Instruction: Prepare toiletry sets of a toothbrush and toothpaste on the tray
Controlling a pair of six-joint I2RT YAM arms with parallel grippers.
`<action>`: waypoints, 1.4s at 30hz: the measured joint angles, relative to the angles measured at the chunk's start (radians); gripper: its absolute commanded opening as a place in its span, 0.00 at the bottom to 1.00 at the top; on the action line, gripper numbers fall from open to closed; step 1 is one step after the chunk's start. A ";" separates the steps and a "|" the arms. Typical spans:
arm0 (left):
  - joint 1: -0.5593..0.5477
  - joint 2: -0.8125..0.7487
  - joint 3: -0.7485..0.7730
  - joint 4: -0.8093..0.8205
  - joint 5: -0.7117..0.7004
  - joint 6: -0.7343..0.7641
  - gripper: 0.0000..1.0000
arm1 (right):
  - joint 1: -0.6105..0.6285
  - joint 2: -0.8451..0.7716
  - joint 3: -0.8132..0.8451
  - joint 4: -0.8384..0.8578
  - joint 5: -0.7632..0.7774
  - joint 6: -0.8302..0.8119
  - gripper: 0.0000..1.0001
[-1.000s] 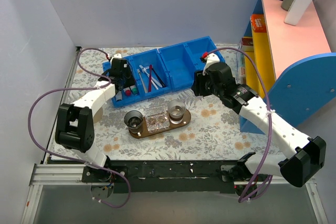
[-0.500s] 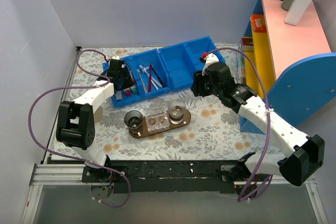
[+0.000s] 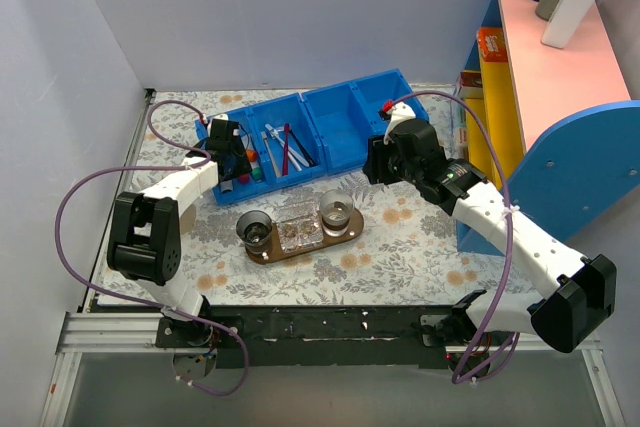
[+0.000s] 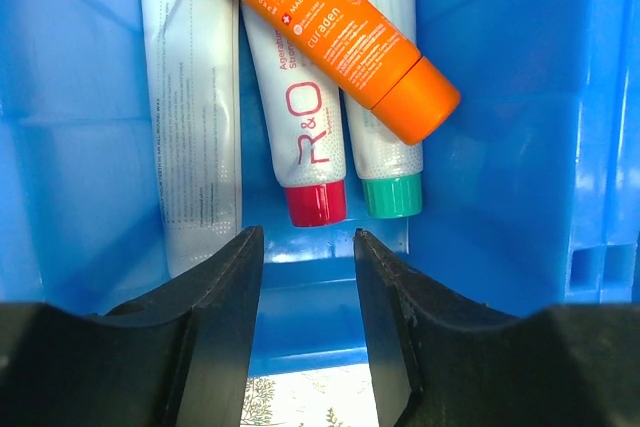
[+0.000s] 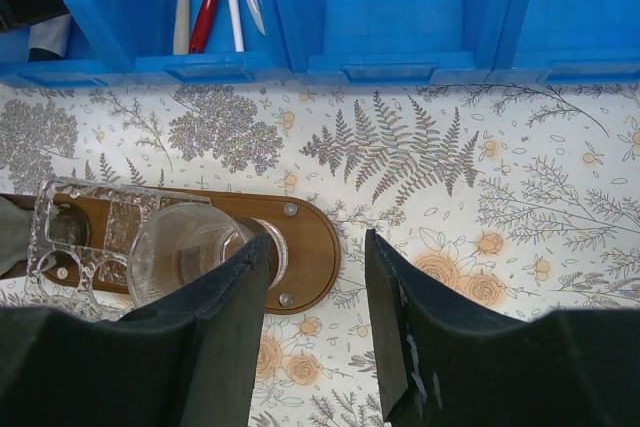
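Observation:
The toothpaste (image 4: 305,127), a white tube with red lettering and a red cap, lies in the left blue bin (image 4: 90,167) between other tubes. My left gripper (image 4: 305,237) is open just short of its cap, touching nothing. White toothbrushes (image 5: 236,17) lie with a red one in the middle bin (image 3: 285,142). The dark wooden tray (image 3: 350,232) sits mid-table. My right gripper (image 5: 315,239) hangs open and empty over the tray's right end (image 5: 312,237). From above, the left gripper (image 3: 236,169) is at the left bin and the right gripper (image 3: 375,162) is beside the right bin.
An orange tube (image 4: 330,22) lies across a green-capped tube (image 4: 390,177). Two glass cups (image 3: 258,229) (image 3: 337,211) and a clear holder (image 3: 297,232) stand on the tray. The right bin (image 3: 365,112) looks empty. A pink shelf (image 3: 560,57) with bottles stands at the right.
My left gripper has reached slightly farther into the left bin and its jaws have narrowed a little. The right arm has barely shifted.

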 measured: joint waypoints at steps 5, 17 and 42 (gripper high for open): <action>0.002 0.013 0.000 0.004 0.005 0.001 0.40 | 0.000 0.000 -0.002 0.000 0.000 0.000 0.50; 0.020 0.082 0.002 0.005 0.045 0.000 0.39 | -0.001 0.000 -0.041 0.005 -0.008 0.017 0.50; 0.061 0.166 0.035 0.022 0.130 -0.003 0.21 | -0.001 0.000 -0.072 0.027 -0.031 0.034 0.49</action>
